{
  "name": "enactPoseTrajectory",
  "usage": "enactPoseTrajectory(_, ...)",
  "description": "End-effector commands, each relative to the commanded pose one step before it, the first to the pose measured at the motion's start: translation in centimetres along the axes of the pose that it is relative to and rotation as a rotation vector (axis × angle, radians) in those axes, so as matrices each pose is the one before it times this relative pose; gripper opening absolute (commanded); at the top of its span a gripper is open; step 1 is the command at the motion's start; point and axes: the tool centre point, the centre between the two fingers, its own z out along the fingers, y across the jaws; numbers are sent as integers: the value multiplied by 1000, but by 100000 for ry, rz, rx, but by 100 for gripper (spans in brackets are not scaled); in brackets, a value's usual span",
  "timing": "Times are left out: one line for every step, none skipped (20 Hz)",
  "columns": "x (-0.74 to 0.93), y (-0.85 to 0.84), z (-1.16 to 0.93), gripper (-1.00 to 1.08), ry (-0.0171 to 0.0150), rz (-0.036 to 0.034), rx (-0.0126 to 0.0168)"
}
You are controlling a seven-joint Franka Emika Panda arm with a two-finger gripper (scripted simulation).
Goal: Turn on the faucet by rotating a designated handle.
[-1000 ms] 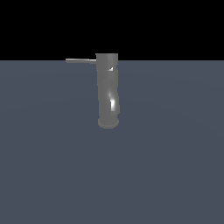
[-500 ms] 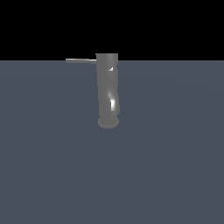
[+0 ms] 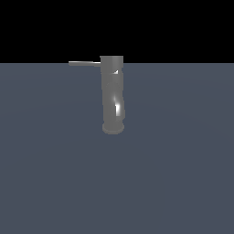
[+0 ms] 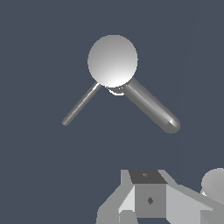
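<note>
Gripper (image 4: 151,199): only my grey gripper body showed at the wrist view's edge; fingertips were out of frame, so I could not tell whether it was spread or closed; it touched nothing.
Faucet (image 3: 112,93): stood upright on the dark floor (image 3: 173,173), well apart from my gripper; seen from above in the wrist view (image 4: 113,60).
Handle (image 3: 84,63): thin rod, horizontal, jutting from the faucet's top toward the exterior view's left.
Writing: I read none anywhere.
</note>
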Motion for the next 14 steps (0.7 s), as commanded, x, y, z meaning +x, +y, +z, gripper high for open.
enactPoseTrajectory(806,-1277,1130,-100,-63,6672,-409)
enactPoseTrajectory(276,-514,464,-100,63,2607,-217)
enactPoseTrajectory(257,-519,472,-100,102,2602,-228)
enactPoseTrajectory(237,-522,480,-100,142,2598,-237)
enactPoseTrajectory(217,-526,488,-100,182,2592,-243)
enactPoseTrajectory(197,-528,495,-100,222,2584,-247)
enactPoseTrajectory(176,-530,502,-100,263,2577,-249)
enactPoseTrajectory(155,-531,508,-100,303,2567,-248)
enactPoseTrajectory(134,-531,515,-100,344,2558,-244)
enactPoseTrajectory(113,-530,520,-100,385,2547,-239)
enactPoseTrajectory(91,-529,526,-100,425,2535,-230)
enactPoseTrajectory(70,-527,531,-100,464,2523,-220)
enactPoseTrajectory(48,-524,535,-100,503,2509,-207)
enactPoseTrajectory(26,-520,540,-100,542,2495,-191)
